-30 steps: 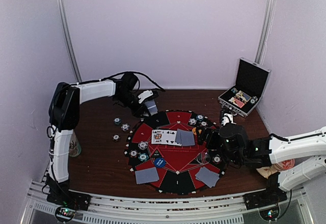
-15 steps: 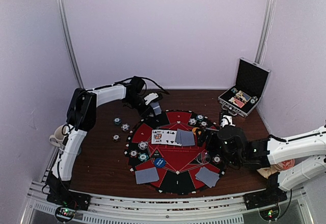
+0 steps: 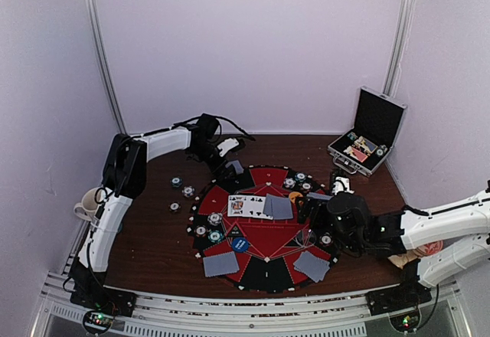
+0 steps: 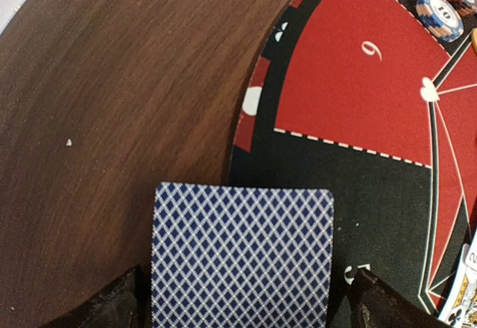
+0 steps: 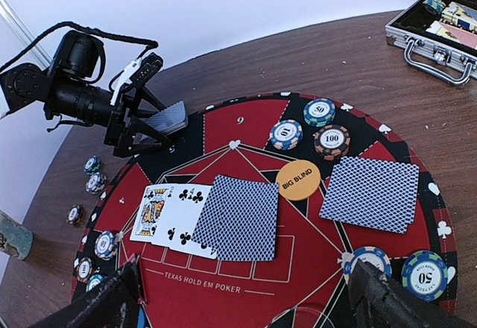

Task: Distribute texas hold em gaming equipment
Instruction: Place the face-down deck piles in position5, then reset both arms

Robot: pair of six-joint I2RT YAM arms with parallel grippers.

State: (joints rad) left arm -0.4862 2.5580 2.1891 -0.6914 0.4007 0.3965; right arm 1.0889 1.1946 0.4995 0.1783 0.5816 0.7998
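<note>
Dark wood-grain table (image 4: 112,82), round red-black mat (image 4: 358,97), lattice-backed card (image 4: 242,257)

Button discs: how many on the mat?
2. The orange Big Blind disc sits between two face-down cards; the blue disc lies near the mat's near edge. The right arm may hide more.

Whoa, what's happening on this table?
Two robot arms are laying out a Texas hold 'em game on a round poker mat. The left gripper is at the mat's far edge, fingers spread either side of a face-down card there. The right gripper hovers open and empty over the mat, where chips, a Big Blind button and other cards are already laid out.
</note>
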